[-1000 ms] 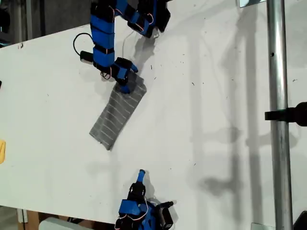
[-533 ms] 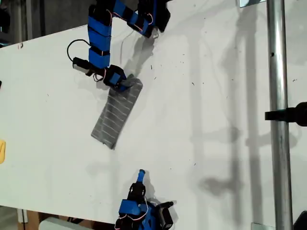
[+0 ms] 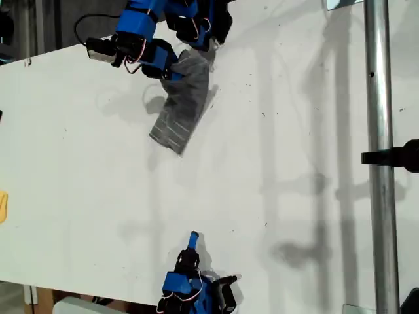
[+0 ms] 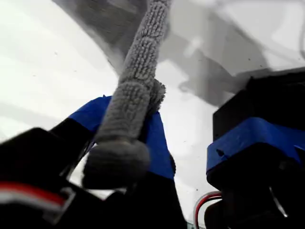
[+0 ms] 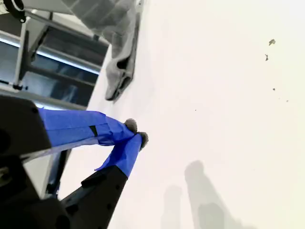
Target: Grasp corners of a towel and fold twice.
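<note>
Grey striped towel (image 3: 183,104) hangs folded from my first gripper (image 3: 171,69), jaws clamped on its upper end at about twelve o'clock of the white tabletop (image 3: 294,163), lower end touching down. At six o'clock, my second gripper (image 5: 136,133) rests with jaws closed, empty.

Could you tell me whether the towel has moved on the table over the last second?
Yes. The towel, clamped in my first gripper, has lifted and shifted toward the exterior view's top edge, nearer the arm base.
</note>
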Tool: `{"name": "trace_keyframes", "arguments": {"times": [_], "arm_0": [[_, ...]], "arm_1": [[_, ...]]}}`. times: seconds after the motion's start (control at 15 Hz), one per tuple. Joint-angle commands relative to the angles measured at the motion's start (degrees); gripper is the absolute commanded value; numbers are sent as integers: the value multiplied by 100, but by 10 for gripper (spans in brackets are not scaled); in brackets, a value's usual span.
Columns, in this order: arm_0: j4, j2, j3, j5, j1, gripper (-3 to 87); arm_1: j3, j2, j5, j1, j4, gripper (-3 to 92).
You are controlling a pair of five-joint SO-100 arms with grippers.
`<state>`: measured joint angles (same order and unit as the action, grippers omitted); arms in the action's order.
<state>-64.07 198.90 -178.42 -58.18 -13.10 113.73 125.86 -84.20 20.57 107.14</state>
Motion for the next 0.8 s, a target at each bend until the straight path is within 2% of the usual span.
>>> {"name": "trace_keyframes", "arguments": {"times": [0.0, 0.13, 0.4, 0.67, 0.73], "arm_0": [[-26, 44, -44, 26, 18, -27], [-26, 44, -44, -9, 70, -27], [-26, 44, -44, 9, 26, -27], [-35, 44, -44, 9, 26, -27], [-35, 44, -44, 18, 26, -27]], "arm_1": [[-176, -536, 404, 290, -888, -2], [-202, -1512, 686, 431, -2285, -2], [-598, -2777, 940, 615, -4342, -2], [-870, -3322, 1310, 721, -5300, 12], [-1134, -3419, 1345, 721, -5309, 135]]}}
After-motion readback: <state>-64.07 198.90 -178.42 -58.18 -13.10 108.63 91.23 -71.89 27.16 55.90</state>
